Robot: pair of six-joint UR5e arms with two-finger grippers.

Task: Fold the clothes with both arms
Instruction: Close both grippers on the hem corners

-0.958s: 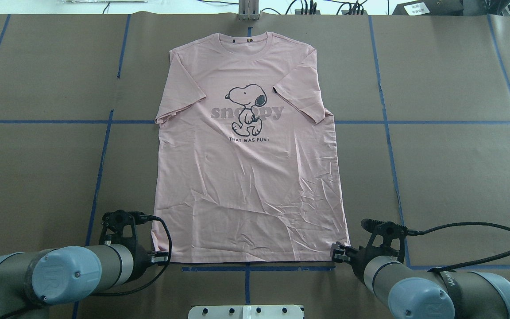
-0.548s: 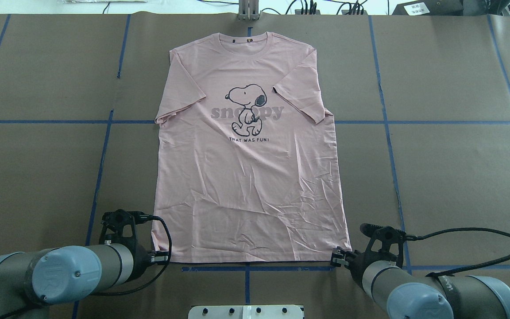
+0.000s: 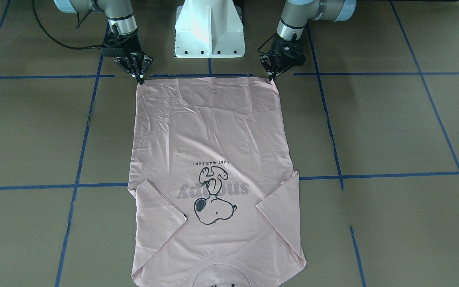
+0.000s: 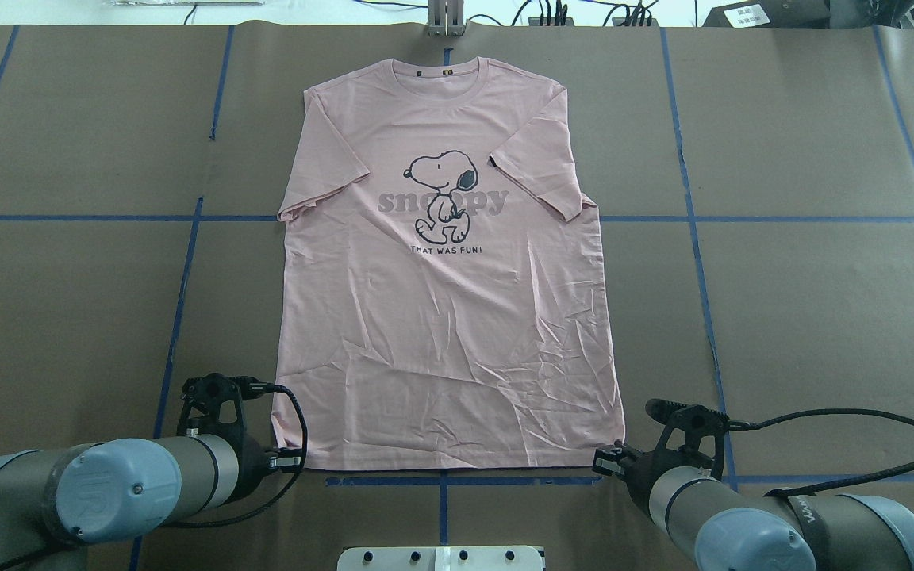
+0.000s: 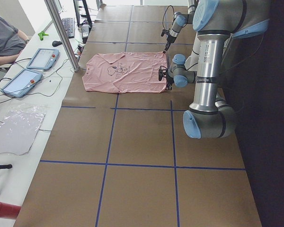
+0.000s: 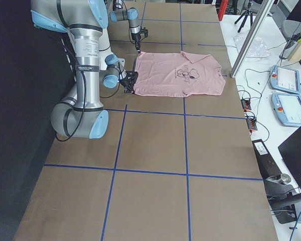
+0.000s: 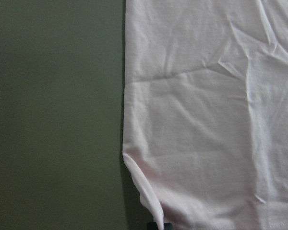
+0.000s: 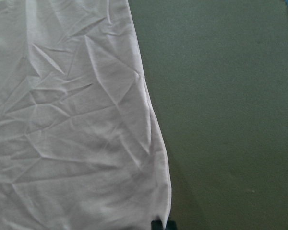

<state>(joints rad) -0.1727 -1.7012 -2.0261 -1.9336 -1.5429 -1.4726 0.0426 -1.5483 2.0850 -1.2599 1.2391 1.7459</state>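
Observation:
The pale pink T-shirt (image 4: 441, 317) lies flat and face up, collar at the far edge and hem toward me. Its dog print (image 4: 441, 194) shows, and both sleeves are folded in. It also shows in the front-facing view (image 3: 209, 139). My left gripper (image 4: 286, 460) sits at the hem's left corner, shown from the front (image 3: 272, 77), with its jaws closed on the cloth. My right gripper (image 4: 608, 461) sits at the hem's right corner (image 3: 139, 79), also closed on it. Each wrist view shows its hem corner, left (image 7: 149, 201) and right (image 8: 158, 201), running down to the fingertips.
The white pedestal base (image 3: 209, 28) stands between the arms, just behind the hem. Blue tape lines (image 4: 695, 218) cross the brown table cover. The right arm's black cable (image 4: 862, 416) loops to the right. A metal post (image 4: 445, 20) stands beyond the collar. Operator tablets (image 5: 40, 59) lie on a side desk.
My right gripper has shifted slightly back toward me at the hem's right corner, and that corner moved a little. The left arm and the rest of the shirt have not moved.

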